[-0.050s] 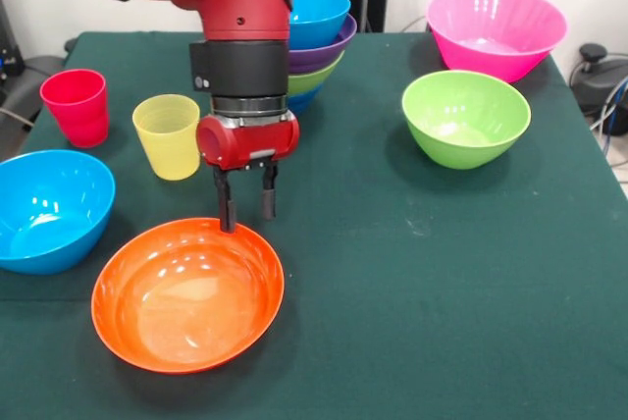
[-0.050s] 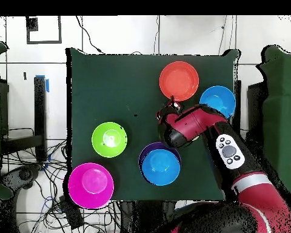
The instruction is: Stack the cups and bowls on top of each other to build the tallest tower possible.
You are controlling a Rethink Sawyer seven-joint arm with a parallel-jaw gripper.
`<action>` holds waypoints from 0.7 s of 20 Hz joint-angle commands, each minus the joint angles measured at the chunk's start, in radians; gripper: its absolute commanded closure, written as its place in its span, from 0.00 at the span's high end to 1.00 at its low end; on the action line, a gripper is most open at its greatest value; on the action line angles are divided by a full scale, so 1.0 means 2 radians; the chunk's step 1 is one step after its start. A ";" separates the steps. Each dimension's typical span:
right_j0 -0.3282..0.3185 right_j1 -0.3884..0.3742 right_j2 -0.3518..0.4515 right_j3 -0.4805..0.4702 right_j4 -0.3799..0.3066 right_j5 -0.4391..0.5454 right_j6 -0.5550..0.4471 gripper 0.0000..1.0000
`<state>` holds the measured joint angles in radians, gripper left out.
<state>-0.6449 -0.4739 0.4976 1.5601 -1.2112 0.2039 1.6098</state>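
Front view:
- The red and black arm (image 1: 226, 8) enters from the top of the frame, left of centre.
- The gripper (image 1: 246, 206) points down at a slant. Its two dark fingers (image 1: 227, 210) stand fully open with a gap between them and nothing held.
- The left fingertip sits at the far rim of the glossy orange plastic bowl (image 1: 187, 294), lower left of the frame. Contact cannot be confirmed.
- The translucent yellow plastic cup (image 1: 168, 135) stands upright just left of the gripper; the red plastic cup (image 1: 77, 106) stands upright further left.
- A single light blue plastic bowl (image 1: 49, 209) rests at the left edge.
- The tower (image 1: 316, 42), a nested pile with light blue on top, then purple, lime green and dark blue, stands at top centre, partly hidden behind the arm.
- A lone lime green plastic bowl (image 1: 465, 117) sits right of centre; the big pink plastic bowl (image 1: 496, 30) sits at upper right.

Overhead view:
- The arm (image 2: 202, 127) covers the gripper; finger state cannot be read here.
- The orange bowl (image 2: 179, 81) lies at upper centre right, the tower (image 2: 160, 164) at lower centre.
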 commanded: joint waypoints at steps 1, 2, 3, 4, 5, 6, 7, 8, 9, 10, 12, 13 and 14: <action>0.011 0.019 0.030 0.007 -0.027 0.066 -0.174 1.00; 0.012 0.020 0.030 0.006 -0.027 0.067 -0.174 1.00; 0.011 0.020 0.031 0.007 -0.027 0.067 -0.174 1.00; 0.012 0.021 0.029 0.006 -0.029 0.066 -0.170 1.00; 0.013 0.020 0.028 0.006 -0.030 0.065 -0.168 1.00; 0.014 0.020 0.026 0.007 -0.033 0.062 -0.163 1.00; 0.016 0.018 0.024 0.007 -0.034 0.059 -0.158 1.00; 0.018 0.018 0.020 0.007 -0.036 0.057 -0.153 1.00; 0.020 0.017 0.017 0.006 -0.038 0.055 -0.147 1.00; 0.023 0.017 0.013 0.004 -0.040 0.054 -0.140 1.00; 0.024 0.019 0.011 0.000 -0.038 0.056 -0.136 1.00; 0.024 0.019 0.010 -0.001 -0.039 0.056 -0.136 1.00; 0.025 0.019 0.009 -0.002 -0.040 0.056 -0.136 1.00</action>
<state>-0.6346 -0.4714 0.5089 1.5601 -1.2113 0.2231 1.5840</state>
